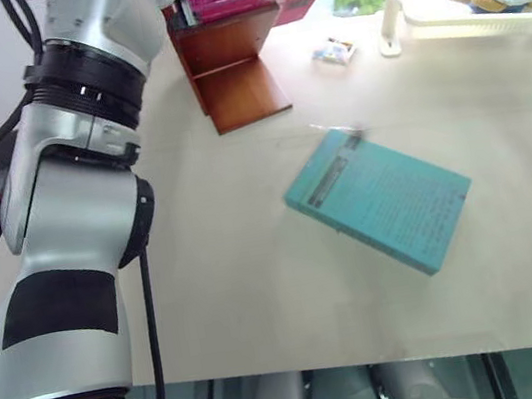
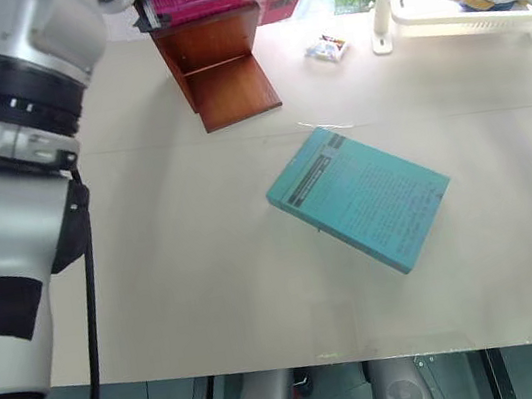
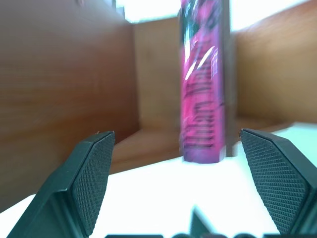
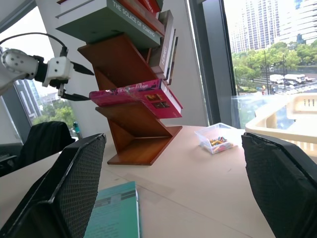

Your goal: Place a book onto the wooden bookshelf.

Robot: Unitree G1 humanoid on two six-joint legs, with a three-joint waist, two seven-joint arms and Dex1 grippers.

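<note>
Closest to the head camera is the teal-green book (image 1: 379, 199), lying flat on the table (image 1: 251, 293) around 3 o'clock of centre, nothing touching it. That's not the one we care about though.

Up at 12 o'clock sits the wooden bookshelf (image 1: 230, 68), and the book (image 4: 136, 97), the bright pink one, is lying flat on one of its shelves with one end poking out past the shelf edge. In the right wrist view you can see the left gripper (image 4: 74, 82) just off the book's other end, jaws spread wide, nothing between them. The left wrist view backs that up: both fingers (image 3: 91, 171) stand far apart with the pink spine straight ahead in the gap, not touching either pad.

So the key relation: the book lies dead ahead of the left gripper, long axis running more or less across the gripper's pointing line. Left arm is by far the nearer one, stretched up and forward to the shelf. My read is the placing is basically done and the next thing is backing straight out without nudging that overhanging book.

The right gripper (image 4: 173, 193) is well off to the side, pointing across at the shelf, fingers wide and empty.
</note>
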